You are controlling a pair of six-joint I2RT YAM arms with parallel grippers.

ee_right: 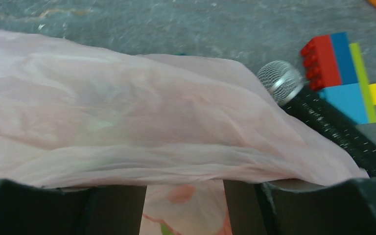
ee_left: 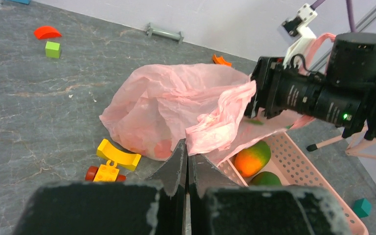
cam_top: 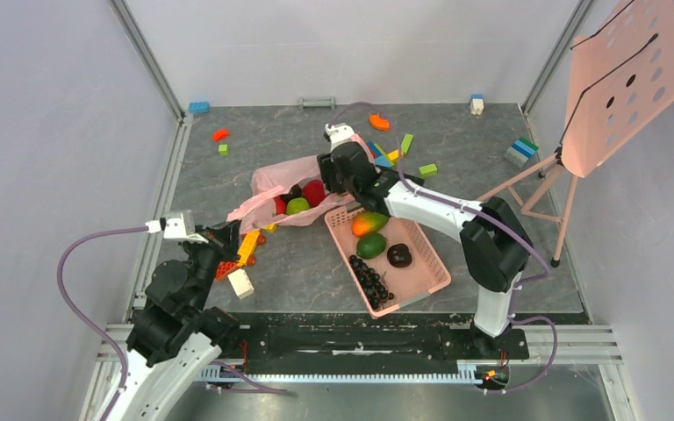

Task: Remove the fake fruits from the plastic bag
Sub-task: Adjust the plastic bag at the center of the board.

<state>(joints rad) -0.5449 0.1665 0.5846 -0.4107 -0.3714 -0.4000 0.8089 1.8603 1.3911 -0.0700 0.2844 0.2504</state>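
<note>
Left hand [ee_left: 186, 151] pinches the plastic bag [ee_left: 176, 98] edge; right hand [ee_right: 185, 190] spread against it

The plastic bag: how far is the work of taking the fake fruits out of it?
Done: the plastic bag lies open. In hand: the left gripper is shut on its edge, and the right gripper, jaws apart, is at its mouth holding no fruit. To do: a red fruit and a lime-green fruit are inside the bag.
</note>
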